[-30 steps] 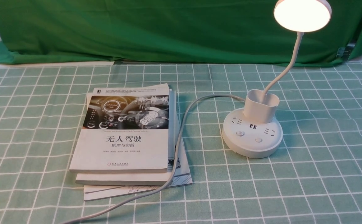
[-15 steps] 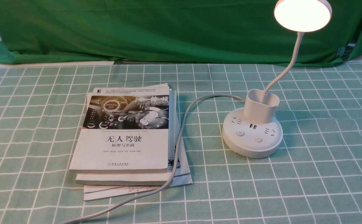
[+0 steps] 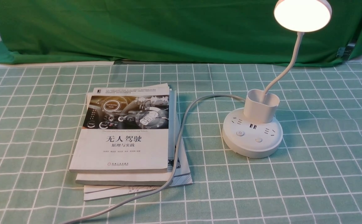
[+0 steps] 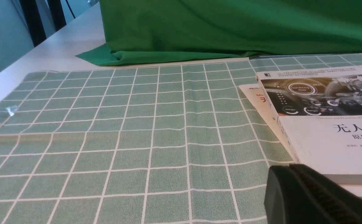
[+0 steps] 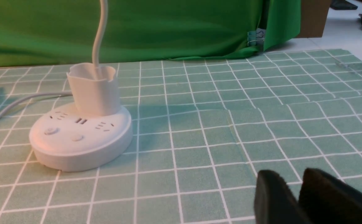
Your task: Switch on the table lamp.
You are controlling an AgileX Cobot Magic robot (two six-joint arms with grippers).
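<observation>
The white table lamp stands right of centre, and its round disc head glows warm white. A thin neck bends down into the cup-shaped holder on the round base, which carries two buttons and sockets. The grey cord runs left, then toward the near edge. Neither arm shows in the front view. My right gripper hovers low over the cloth, well to the side of the base, partly open and empty. My left gripper is shut beside the books.
A stack of three books lies left of the lamp, and the cord passes over its right edge. A green backdrop cloth hangs along the far side. The checked green tablecloth covers the table.
</observation>
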